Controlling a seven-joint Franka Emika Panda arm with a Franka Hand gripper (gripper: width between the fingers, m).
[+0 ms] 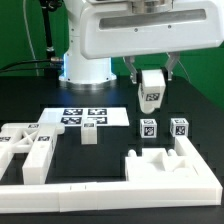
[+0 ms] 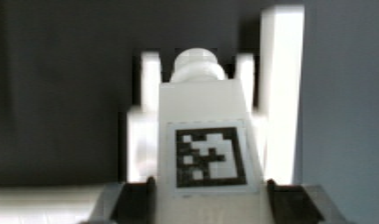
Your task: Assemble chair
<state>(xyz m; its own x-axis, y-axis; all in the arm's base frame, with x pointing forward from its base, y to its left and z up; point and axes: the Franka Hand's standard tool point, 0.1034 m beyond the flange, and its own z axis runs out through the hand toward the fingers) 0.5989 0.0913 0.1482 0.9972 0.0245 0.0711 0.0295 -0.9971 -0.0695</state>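
My gripper [image 1: 151,78] is shut on a white chair piece [image 1: 150,90] with a black-and-white tag and holds it in the air above the table, at the exterior view's right. In the wrist view the same piece [image 2: 204,120] runs away from the gripper [image 2: 207,205] between the dark fingers [image 2: 136,200], with its tag facing the camera and a rounded peg [image 2: 198,64] at its far end. Below it stand two small tagged cubes. A wide white chair part [image 1: 165,165] lies in front of them.
The marker board [image 1: 85,117] lies at the table's middle, with a small white block [image 1: 89,133] in front of it. More white chair parts [image 1: 30,150] lie at the exterior view's left. The long white L-shaped border rail [image 1: 110,190] runs along the front.
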